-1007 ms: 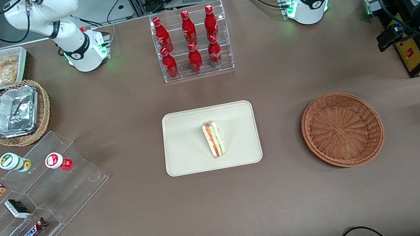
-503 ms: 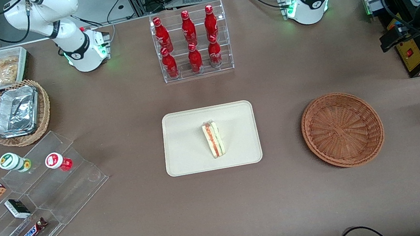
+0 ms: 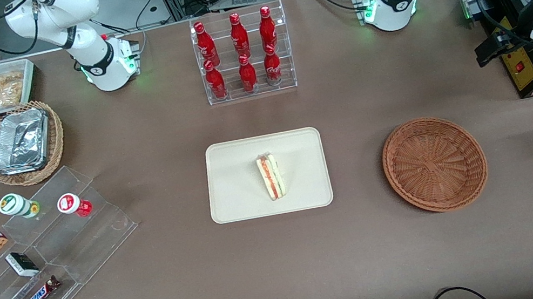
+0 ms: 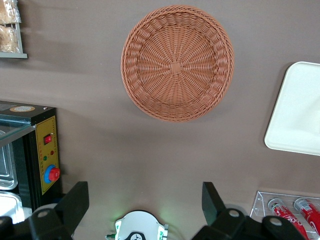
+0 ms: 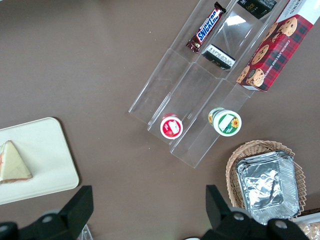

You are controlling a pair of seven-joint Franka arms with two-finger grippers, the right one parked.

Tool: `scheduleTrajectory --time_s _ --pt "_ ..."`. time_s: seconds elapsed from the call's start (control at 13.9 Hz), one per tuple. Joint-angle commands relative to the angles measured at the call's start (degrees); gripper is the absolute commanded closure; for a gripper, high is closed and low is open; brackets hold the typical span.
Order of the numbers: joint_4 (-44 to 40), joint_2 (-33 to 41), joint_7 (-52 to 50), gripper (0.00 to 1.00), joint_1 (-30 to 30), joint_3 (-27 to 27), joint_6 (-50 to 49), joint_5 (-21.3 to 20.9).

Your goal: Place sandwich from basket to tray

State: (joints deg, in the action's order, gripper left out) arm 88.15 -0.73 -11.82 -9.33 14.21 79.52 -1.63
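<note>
The working arm is drawn up high at its own end of the table, its white wrist hanging over the black appliance at the table's edge, well apart from everything in the middle. Its hand points straight down and looks onto the wicker basket from above; the two dark fingers are spread wide, released, with nothing between them and nothing touching them.

The basket holds nothing; only its woven bottom shows. The sandwich lies on the cream tray, a little toward the basket's side of the tray's middle, its orange-red and green layers showing along the cut face. Tray and basket sit apart on the brown table. Farther from the front camera than the tray stands a clear rack of red bottles.
</note>
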Motion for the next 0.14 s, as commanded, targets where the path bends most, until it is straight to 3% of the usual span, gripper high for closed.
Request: scheduleTrajectory --time_s 0.0,0.07 --pt "-0.6 -0.1 -0.9 0.00 -0.1 0.3 -0.3 -0.5" --pt "-0.6 -0.1 -0.9 0.00 -0.2 0.3 -0.6 -0.5"
